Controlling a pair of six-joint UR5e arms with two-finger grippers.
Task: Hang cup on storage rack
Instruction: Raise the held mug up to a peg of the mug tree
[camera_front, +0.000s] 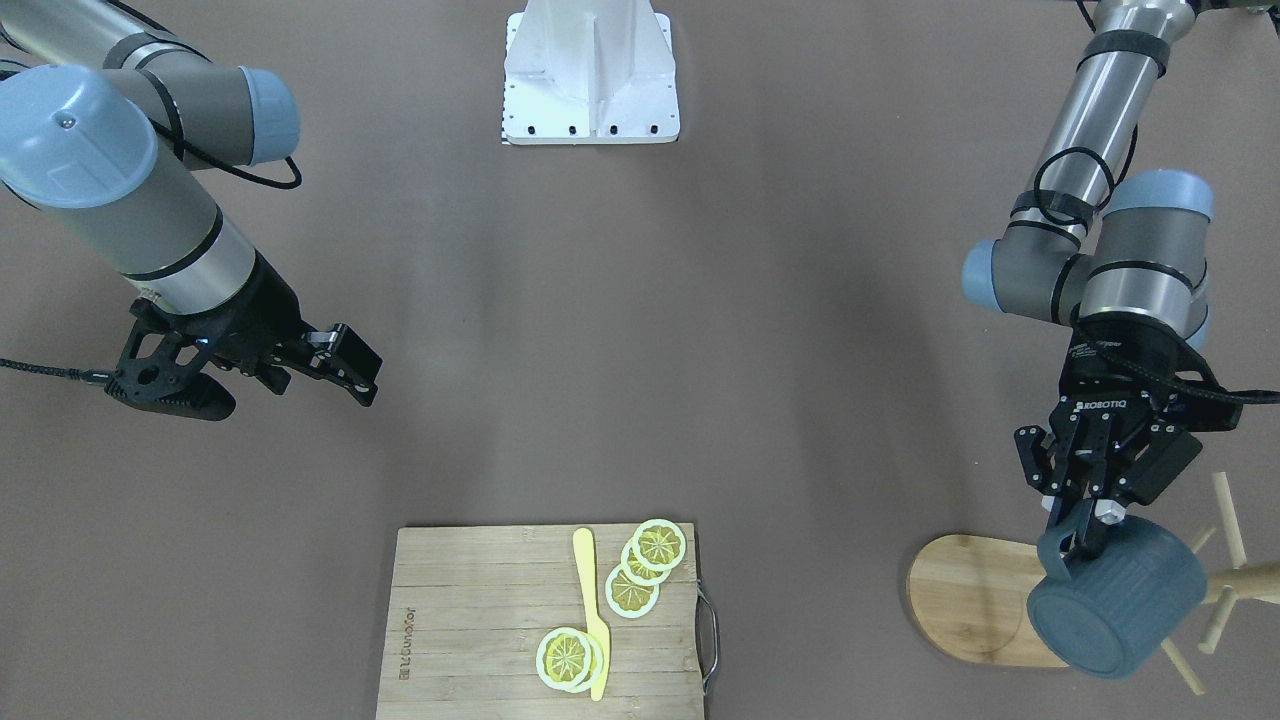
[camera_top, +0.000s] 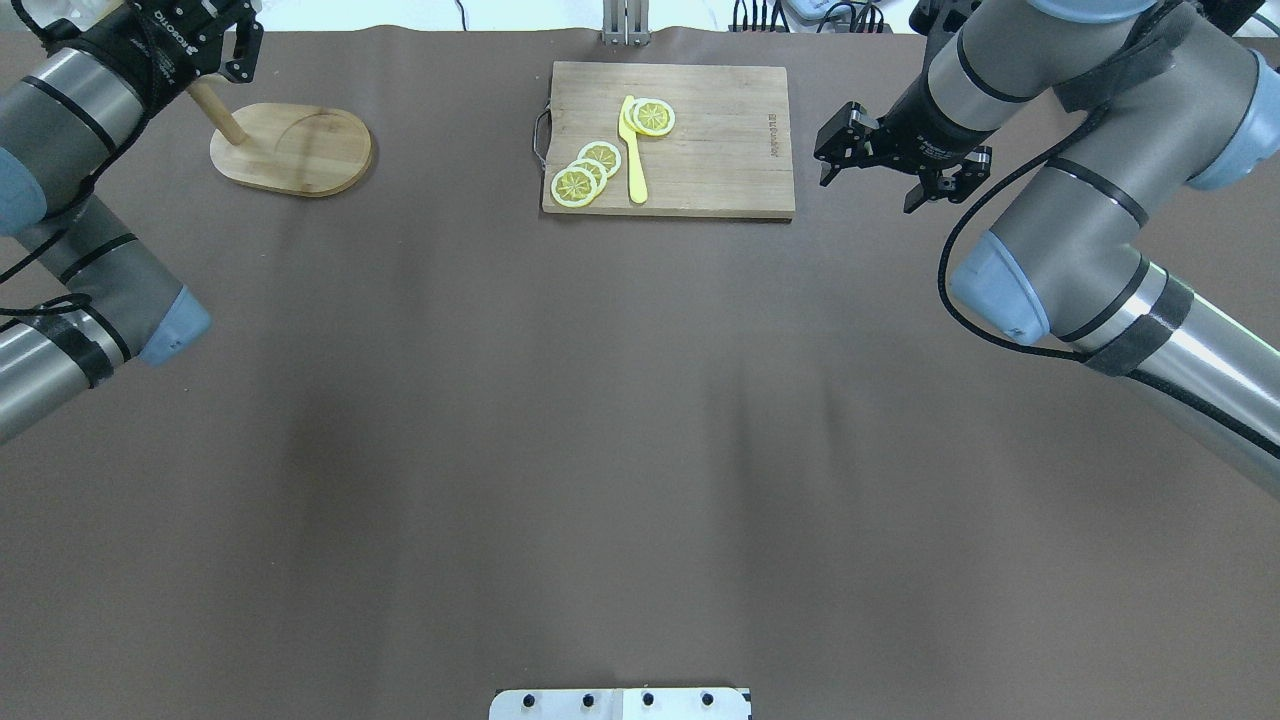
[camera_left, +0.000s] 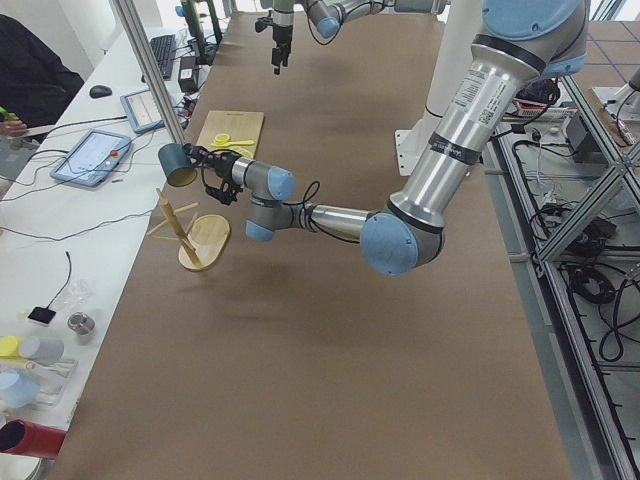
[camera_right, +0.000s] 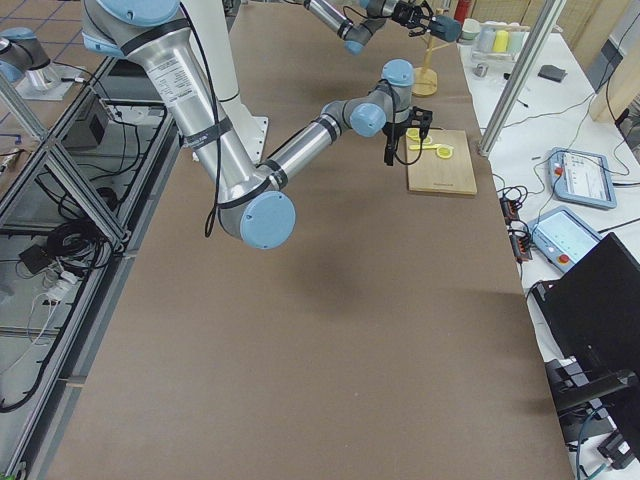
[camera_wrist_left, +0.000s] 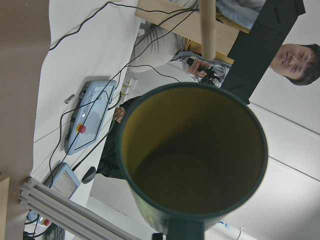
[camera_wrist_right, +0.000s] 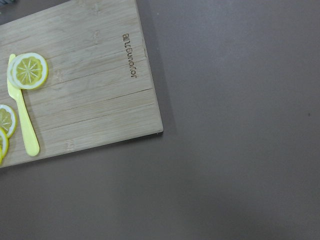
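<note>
My left gripper (camera_front: 1085, 530) is shut on the loop handle of the dark slate-blue cup (camera_front: 1115, 600). It holds the cup tilted on its side in the air, over the oval base of the wooden storage rack (camera_front: 965, 600), close beside the pole and pegs (camera_front: 1232, 530). In the left wrist view the cup's yellowish-green inside (camera_wrist_left: 192, 160) fills the middle of the frame, with a wooden rod of the rack (camera_wrist_left: 207, 27) above its rim. In the overhead view the cup is out of frame and only the rack's base (camera_top: 295, 150) and part of its pole show. My right gripper (camera_top: 888, 165) is open and empty, hovering beside the cutting board.
A bamboo cutting board (camera_top: 720, 150) with a metal handle lies at the far middle of the table, carrying lemon slices (camera_top: 585, 175) and a yellow knife (camera_top: 633, 150). It also shows in the right wrist view (camera_wrist_right: 100, 95). Operators and desks stand beyond the table's far edge.
</note>
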